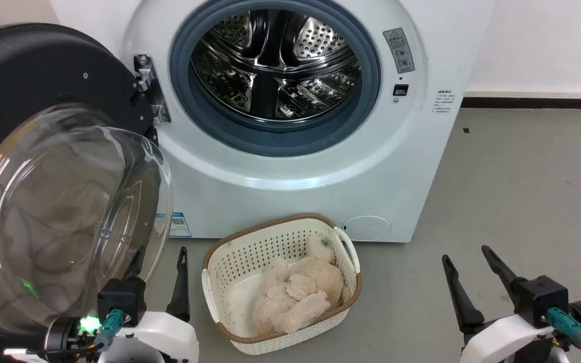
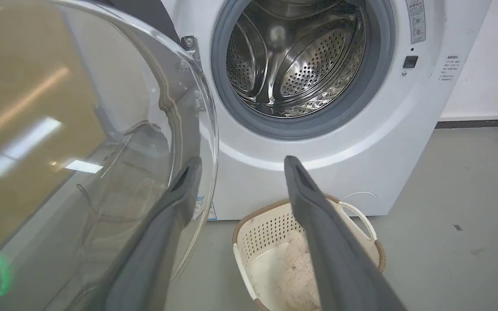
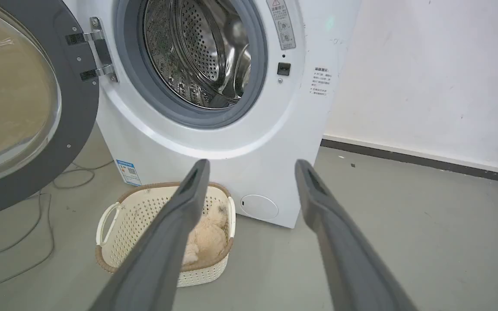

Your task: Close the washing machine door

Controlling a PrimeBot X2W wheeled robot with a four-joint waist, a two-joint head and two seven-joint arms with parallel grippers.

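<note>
The washing machine point(image 1: 290, 176) is a white front-loader with its steel drum point(image 1: 275, 60) exposed. Its door point(image 1: 43, 70) stands swung wide open on the left, held by a metal hinge point(image 1: 152, 91), with the clear glass bowl point(image 1: 63, 222) bulging toward me. My left gripper point(image 1: 162, 254) is open at the lower left, one finger seen through the bowl's edge point(image 2: 205, 142) and the other beside it. In the left wrist view the fingers point(image 2: 314, 216) point at the machine's front. My right gripper point(image 1: 464, 254) is open at the lower right over bare floor, far from the door point(image 3: 37, 129).
A cream laundry basket point(image 1: 230, 262) holding a fluffy beige bundle point(image 1: 300, 292) stands on the grey floor in front of the washer, between my grippers. Cables point(image 3: 37, 207) lie on the floor under the open door. A white wall with a dark skirting point(image 1: 537, 102) runs at the right.
</note>
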